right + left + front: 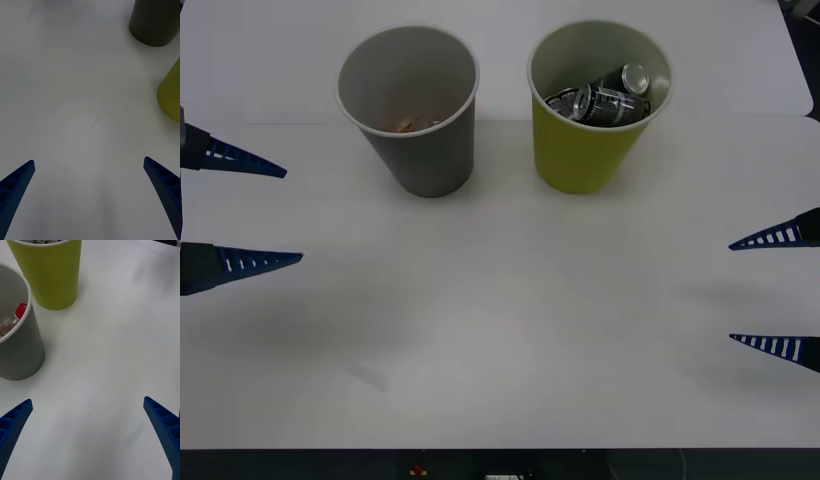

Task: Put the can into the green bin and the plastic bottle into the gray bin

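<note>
At least three dark cans (pixel 605 98) with silver ends lie inside the green bin (pixel 585 160), and one plastic bottle (pixel 15 317), red cap showing, lies in the gray bin (pixel 425 160) just beside it. Both bins stand upright at the far side of the white table (pixel 500 330). I hold my left gripper (pixel 265 215) at the table's left edge and my right gripper (pixel 770 290) at its right edge, each with fingers spread wide and gripping nothing, well apart from the bins.

gray bin (pixel 412 110) left, green bin (pixel 595 115) right
</note>
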Motion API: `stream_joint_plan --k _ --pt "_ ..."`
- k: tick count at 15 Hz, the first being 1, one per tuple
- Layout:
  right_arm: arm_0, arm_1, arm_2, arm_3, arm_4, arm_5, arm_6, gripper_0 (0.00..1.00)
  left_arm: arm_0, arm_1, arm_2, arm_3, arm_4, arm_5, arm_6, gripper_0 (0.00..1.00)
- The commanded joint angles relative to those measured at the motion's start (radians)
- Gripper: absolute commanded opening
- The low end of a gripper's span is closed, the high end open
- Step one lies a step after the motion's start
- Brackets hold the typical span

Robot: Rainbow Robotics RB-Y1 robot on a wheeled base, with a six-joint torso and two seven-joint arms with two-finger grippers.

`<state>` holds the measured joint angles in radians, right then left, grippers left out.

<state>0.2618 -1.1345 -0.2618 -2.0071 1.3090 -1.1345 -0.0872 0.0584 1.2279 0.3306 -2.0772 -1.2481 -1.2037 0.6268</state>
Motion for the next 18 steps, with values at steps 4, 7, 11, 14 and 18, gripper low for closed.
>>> stream_joint_plan --k 4,7,11,14,18 --pt "0.000 0.000 0.000 0.000 0.000 0.000 0.000 1.00 0.182 0.038 0.068 -0.084 -0.033 0.044 -0.118 1.00" --pt "0.000 0.000 0.000 0.000 0.000 0.000 0.000 1.00 0.213 0.056 0.070 -0.096 -0.040 0.044 -0.138 1.00" --pt "0.000 0.000 0.000 0.000 0.000 0.000 0.000 1.00 0.239 0.073 0.071 -0.101 -0.050 0.044 -0.157 1.00" --pt "0.000 0.000 0.000 0.000 0.000 0.000 0.000 1.00 0.248 0.076 0.073 -0.101 -0.034 0.044 -0.164 1.00" --pt "0.000 0.000 0.000 0.000 0.000 0.000 0.000 1.00 0.253 0.076 0.074 -0.100 -0.028 0.044 -0.165 1.00"
